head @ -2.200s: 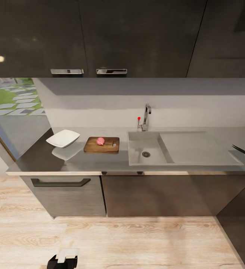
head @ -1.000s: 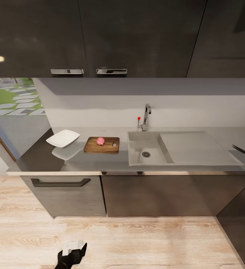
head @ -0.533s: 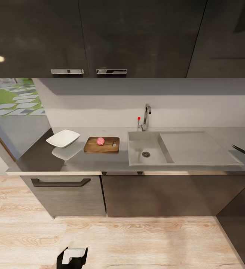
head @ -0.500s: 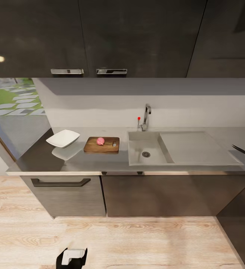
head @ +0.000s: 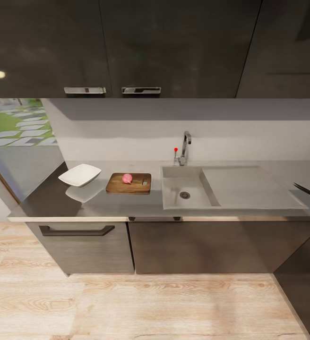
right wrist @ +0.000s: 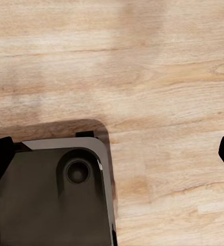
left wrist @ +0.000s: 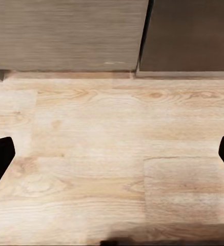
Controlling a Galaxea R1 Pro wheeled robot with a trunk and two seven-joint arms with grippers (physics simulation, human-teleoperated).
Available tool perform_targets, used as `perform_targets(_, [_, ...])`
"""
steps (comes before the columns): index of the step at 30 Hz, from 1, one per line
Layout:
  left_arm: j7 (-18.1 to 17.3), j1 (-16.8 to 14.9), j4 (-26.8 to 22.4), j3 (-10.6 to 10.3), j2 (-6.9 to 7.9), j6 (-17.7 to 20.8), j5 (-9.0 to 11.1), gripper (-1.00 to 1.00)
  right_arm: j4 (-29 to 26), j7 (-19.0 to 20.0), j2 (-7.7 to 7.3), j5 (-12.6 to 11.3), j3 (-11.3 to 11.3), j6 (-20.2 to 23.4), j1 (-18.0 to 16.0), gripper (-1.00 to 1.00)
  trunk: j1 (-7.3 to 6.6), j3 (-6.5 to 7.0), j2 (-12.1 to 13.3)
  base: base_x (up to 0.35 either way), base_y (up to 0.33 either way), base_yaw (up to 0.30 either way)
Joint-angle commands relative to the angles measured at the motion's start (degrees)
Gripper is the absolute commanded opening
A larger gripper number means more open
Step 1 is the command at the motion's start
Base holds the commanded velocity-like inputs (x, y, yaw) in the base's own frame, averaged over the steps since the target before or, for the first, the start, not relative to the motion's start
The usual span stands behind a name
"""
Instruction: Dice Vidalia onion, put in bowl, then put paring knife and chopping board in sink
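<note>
The pinkish Vidalia onion (head: 127, 178) rests on the dark brown chopping board (head: 129, 184), which lies on the glossy grey countertop (head: 51, 198) left of the sink (head: 177, 183). The sink basin holds nothing but its drain. The white bowl (head: 80, 174) stands left of the board. The paring knife (head: 309, 192) lies on the counter at the far right, past the drainboard, cut off by the picture's edge. My left gripper (left wrist: 112, 156) is open over the wooden floor, facing cabinet fronts. My right gripper (right wrist: 112, 151) is open above the floor.
The chrome tap (head: 185, 147) with its red knob (head: 176, 150) stands behind the basin. Dark wall cupboards (head: 126, 47) hang above the counter. Drawer fronts (head: 79, 245) close the space below it. A dark part of my base (right wrist: 50, 195) lies under the right gripper.
The left gripper, seen low in the head view before, has dropped out of that picture. Counter, onion, board, bowl and knife have not moved.
</note>
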Motion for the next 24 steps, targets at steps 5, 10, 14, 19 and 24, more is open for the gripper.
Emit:
perform_targets(5, [-0.28, 0.07, 0.82, 0.3, -0.54, -0.16, 0.61, 1.0, -0.08, -0.31, -0.04, -0.41, 0.46, -0.09, 0.01, 1.0, 0.03, -0.09, -0.1, 0.0, 0.0, 0.0])
perform_targets(10, [-0.21, 0.14, -2.46, 0.46, -3.39, -0.17, 0.4, 1.0, -0.08, -0.32, -0.04, -0.41, 0.51, -0.09, 0.01, 1.0, 0.03, -0.09, -0.1, 0.0, 0.0, 0.0])
perform_targets(14, [-0.06, 0.56, -5.12, 0.47, -3.81, 0.11, 0.29, 1.0, -0.08, -0.33, -0.04, -0.41, 0.53, -0.09, 0.01, 1.0, 0.03, -0.09, -0.1, 0.0, 0.0, 0.0])
perform_targets(19, [4.21, 5.26, -11.98, 0.47, -4.72, 0.25, 0.37, 1.0, -0.08, -0.33, -0.04, -0.41, 0.54, -0.09, 0.01, 1.0, 0.03, -0.09, -0.1, 0.0, 0.0, 0.0])
perform_targets(24, [5.41, 7.72, -15.22, 0.48, -4.9, 0.15, 0.37, 1.0, -0.08, -0.34, -0.04, -0.41, 0.54, -0.09, 0.01, 1.0, 0.03, -0.09, -0.1, 0.0, 0.0, 0.0])
